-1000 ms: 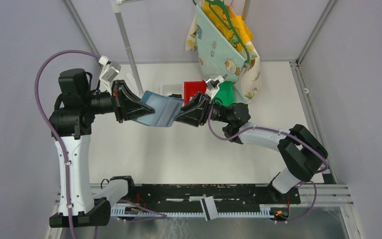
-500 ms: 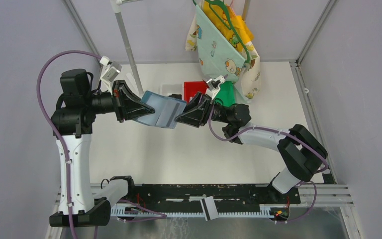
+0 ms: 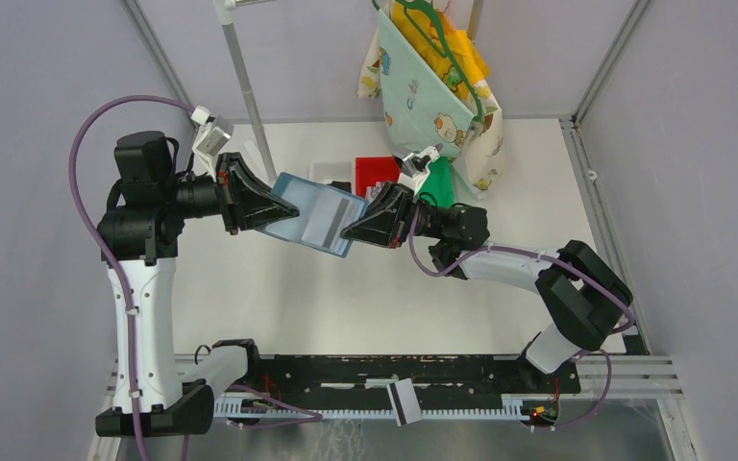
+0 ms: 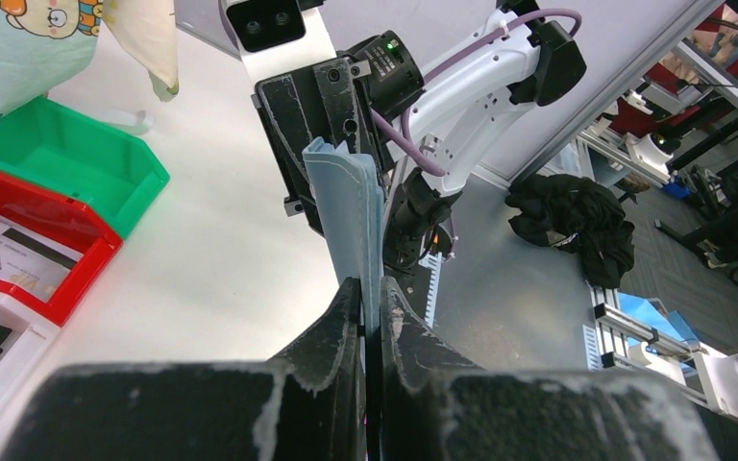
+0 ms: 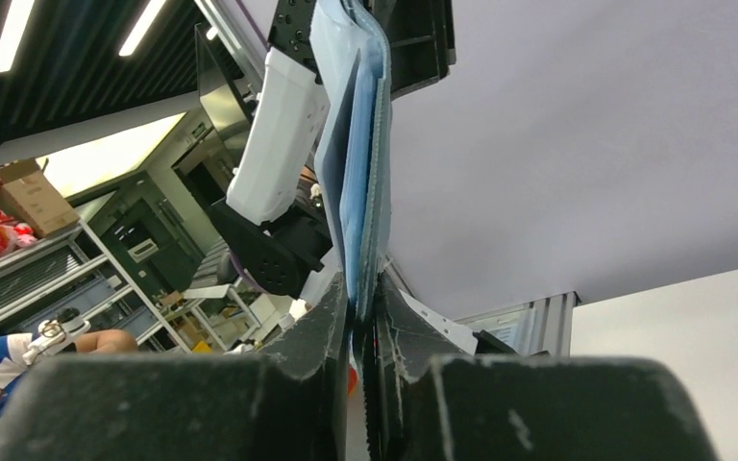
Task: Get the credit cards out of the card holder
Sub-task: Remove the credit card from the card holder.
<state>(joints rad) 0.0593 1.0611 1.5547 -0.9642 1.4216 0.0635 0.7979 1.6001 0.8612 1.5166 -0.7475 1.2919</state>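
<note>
The teal-blue card holder (image 3: 309, 219) hangs in the air over the table's middle, stretched between my two grippers. My left gripper (image 3: 283, 207) is shut on its left end; in the left wrist view the holder (image 4: 346, 216) stands edge-on from my left gripper (image 4: 372, 300). My right gripper (image 3: 352, 230) is shut on its right end, where lighter pocket rows show. In the right wrist view the holder's blue layers (image 5: 357, 144) rise from my right gripper (image 5: 358, 298). A pale credit card with a dark stripe (image 4: 21, 254) lies in the red bin (image 4: 77, 288).
The red bin (image 3: 373, 173), a green bin (image 3: 436, 179) and a white tray (image 3: 329, 173) sit on the table behind the grippers. A patterned cloth bag (image 3: 432, 86) hangs at the back. A metal pole (image 3: 247, 91) stands at the back left.
The right gripper has moved a little up and to the right, drawing the holder's right end out. The holder is spread wider and more of its lighter pocket rows show.
</note>
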